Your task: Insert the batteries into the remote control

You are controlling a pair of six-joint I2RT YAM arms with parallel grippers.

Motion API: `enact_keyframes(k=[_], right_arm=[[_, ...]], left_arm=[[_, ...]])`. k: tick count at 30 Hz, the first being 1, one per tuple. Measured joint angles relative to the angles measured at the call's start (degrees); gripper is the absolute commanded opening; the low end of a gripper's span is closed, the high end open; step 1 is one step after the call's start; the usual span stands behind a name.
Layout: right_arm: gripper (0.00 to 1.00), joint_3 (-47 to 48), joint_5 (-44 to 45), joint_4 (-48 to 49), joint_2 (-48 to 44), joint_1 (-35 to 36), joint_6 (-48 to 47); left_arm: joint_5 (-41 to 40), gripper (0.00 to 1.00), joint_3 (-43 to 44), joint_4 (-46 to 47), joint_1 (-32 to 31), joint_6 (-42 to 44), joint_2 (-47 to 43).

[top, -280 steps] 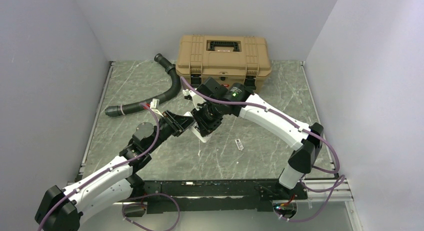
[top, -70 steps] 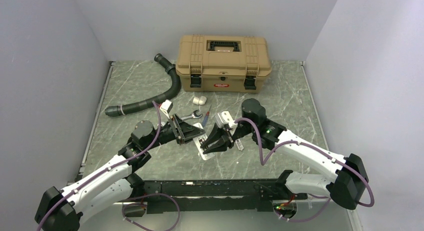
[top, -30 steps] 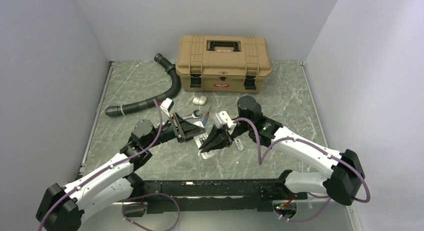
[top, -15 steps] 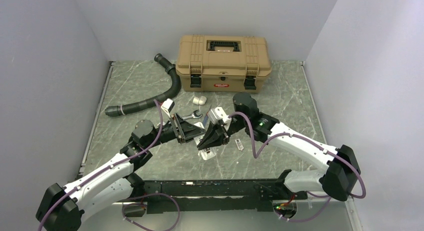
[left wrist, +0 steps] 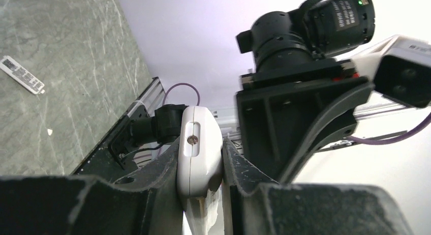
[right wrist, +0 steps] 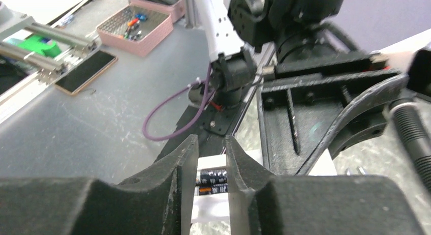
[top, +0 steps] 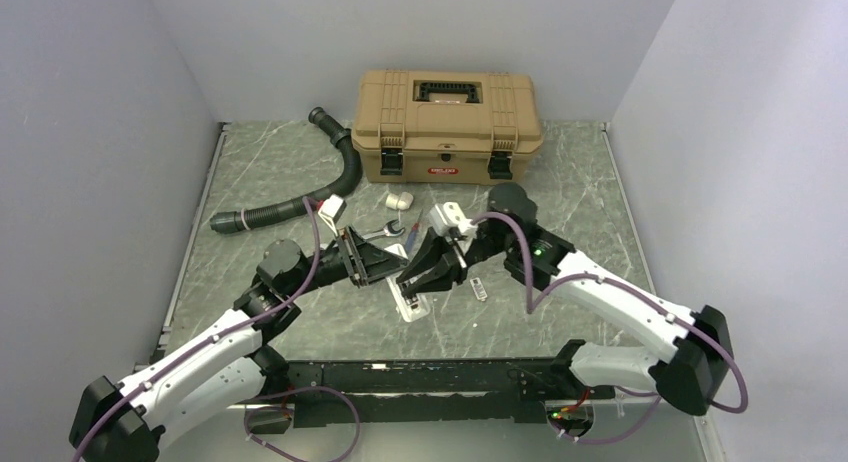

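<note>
The white remote control (top: 411,304) is tilted well above the table, and my left gripper (top: 378,269) is shut on its body. In the left wrist view the remote control (left wrist: 198,143) fills the gap between the left gripper's (left wrist: 201,161) black fingers. My right gripper (top: 410,280) points down-left at the remote's open back. Its jaws stand a narrow way apart with nothing held between them. Through the right gripper's (right wrist: 212,161) gap I see two black batteries (right wrist: 213,180) lying side by side in the remote's white compartment.
A tan toolbox (top: 447,112) stands at the back, with a black corrugated hose (top: 335,182) to its left. A stubby white cylinder (top: 400,199), a wrench (top: 382,230) and a thin blue tool (top: 414,226) lie behind the grippers. A small white labelled strip (top: 478,288) lies to the right.
The right gripper's jaws have parted slightly and it has risen, still close to the remote. The left gripper still holds the remote in nearly the same place.
</note>
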Motion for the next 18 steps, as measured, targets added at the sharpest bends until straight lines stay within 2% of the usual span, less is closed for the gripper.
enact_keyframes(k=[7, 15, 18], right_arm=[[0.41, -3.23, 8.26, 6.95, -10.21, -0.04, 7.56], [0.6, -8.0, 25.22, 6.71, -17.99, -0.09, 15.17], [0.66, -8.39, 28.15, 5.11, -18.03, -0.09, 18.23]], left_arm=[[-1.22, 0.0, -0.02, -1.31, -0.04, 4.5, -1.05], [-3.06, 0.0, 0.96, -7.61, -0.04, 13.31, -3.37], [-4.04, 0.0, 2.8, -10.54, -0.04, 16.94, -4.98]])
